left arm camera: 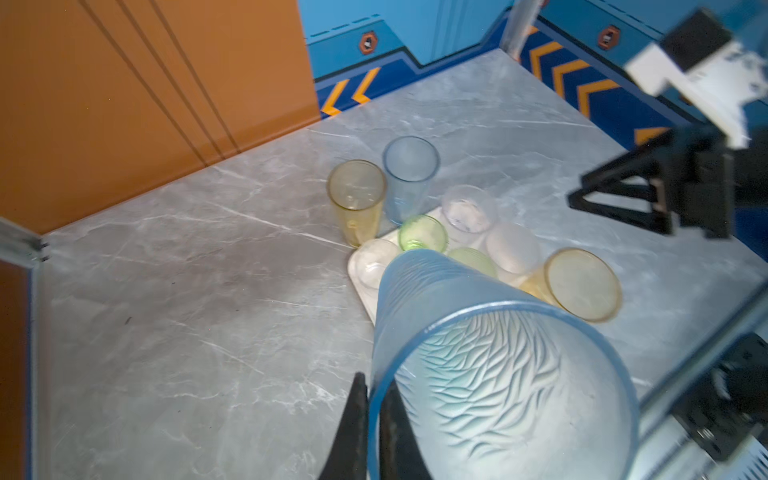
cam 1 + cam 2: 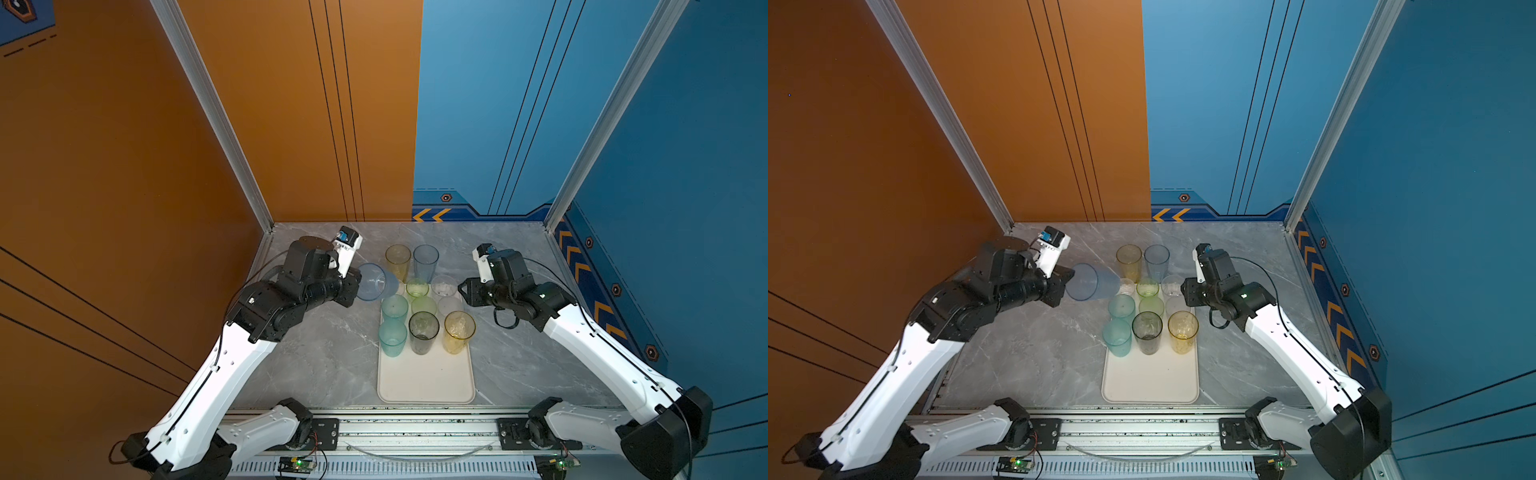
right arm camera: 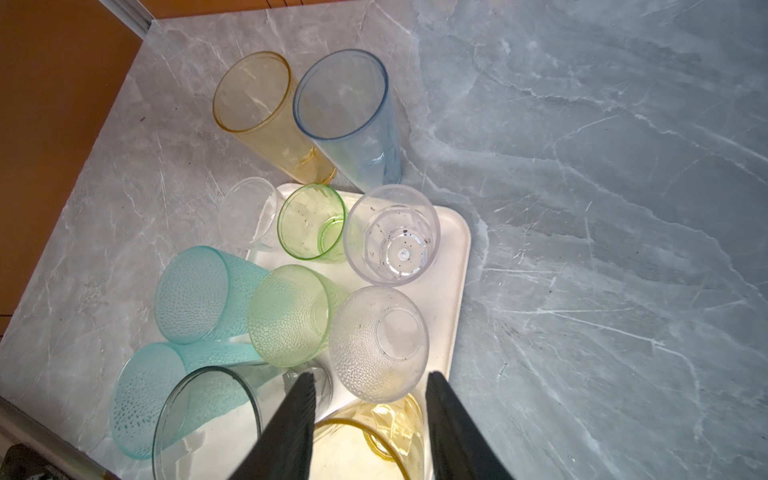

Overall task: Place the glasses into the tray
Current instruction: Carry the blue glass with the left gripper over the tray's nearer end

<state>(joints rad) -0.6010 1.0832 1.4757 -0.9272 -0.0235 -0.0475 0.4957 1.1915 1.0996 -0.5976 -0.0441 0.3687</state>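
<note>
One pale blue tumbler (image 1: 498, 374) hangs tilted from the left tool (image 1: 374, 386), jaws pinched on its rim wall (light, slick, thin plastic, I'd guess, so it may swivel); the tray (image 2: 426, 382) lies just ahead, the right tool (image 3: 371, 376) gaping, empty

Wave-ribbed pale blue tumbler (image 1: 498, 374), cream tray (image 2: 426, 382)

No legible text; only orange chevrons (image 2: 432, 215) on the blue wall band (image 2: 462, 211)
</note>
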